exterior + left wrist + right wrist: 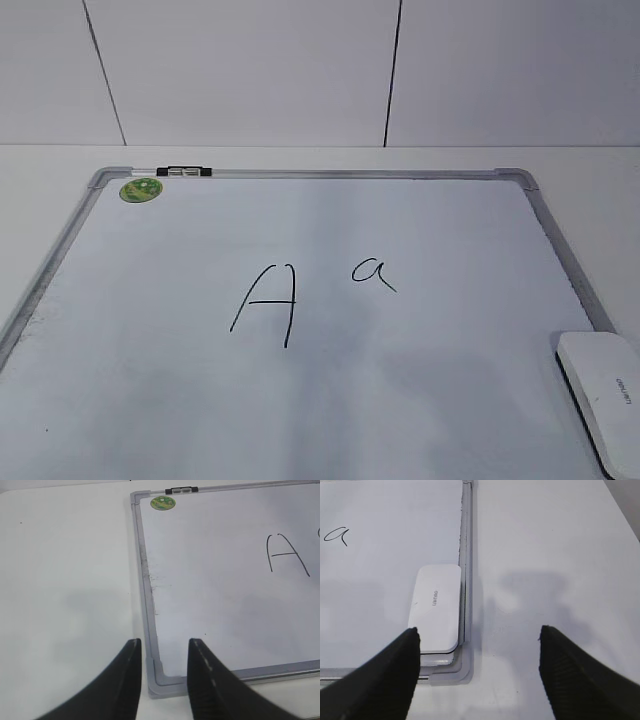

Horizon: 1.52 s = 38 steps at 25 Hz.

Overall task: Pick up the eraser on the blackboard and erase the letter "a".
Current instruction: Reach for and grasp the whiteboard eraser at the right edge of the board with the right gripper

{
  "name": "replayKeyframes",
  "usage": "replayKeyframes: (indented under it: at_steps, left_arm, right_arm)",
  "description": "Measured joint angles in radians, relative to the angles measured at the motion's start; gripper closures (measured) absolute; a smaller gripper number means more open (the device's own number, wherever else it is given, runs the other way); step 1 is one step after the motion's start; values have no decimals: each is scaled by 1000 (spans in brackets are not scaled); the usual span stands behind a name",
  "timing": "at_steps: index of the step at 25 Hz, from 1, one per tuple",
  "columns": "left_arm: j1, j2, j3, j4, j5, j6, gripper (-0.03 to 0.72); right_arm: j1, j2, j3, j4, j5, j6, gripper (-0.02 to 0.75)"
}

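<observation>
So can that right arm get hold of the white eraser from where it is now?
Probably yes. The right gripper hangs open just above the eraser, which lies uncovered in the whiteboard's corner; it would need to shift left.

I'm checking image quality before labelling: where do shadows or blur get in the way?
Exterior view: soft grey shadows across the whiteboard, letter "a" sharp. Left wrist view: left tool blurred. Right wrist view: arm shadows on the table; eraser legible.

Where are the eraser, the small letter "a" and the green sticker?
eraser point(436, 607), right wrist view, middle of its white top.
small letter "a" point(371, 272), exterior view, on its loop.
green sticker point(163, 502), left wrist view, its centre.
</observation>
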Motion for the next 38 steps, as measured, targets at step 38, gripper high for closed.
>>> replayKeyframes:
  at_steps: [38]
  left_arm:
    - [0, 0, 0, -6, 0, 0, 454]
  right_arm:
    - [16, 414, -146, -9, -33, 29, 146]
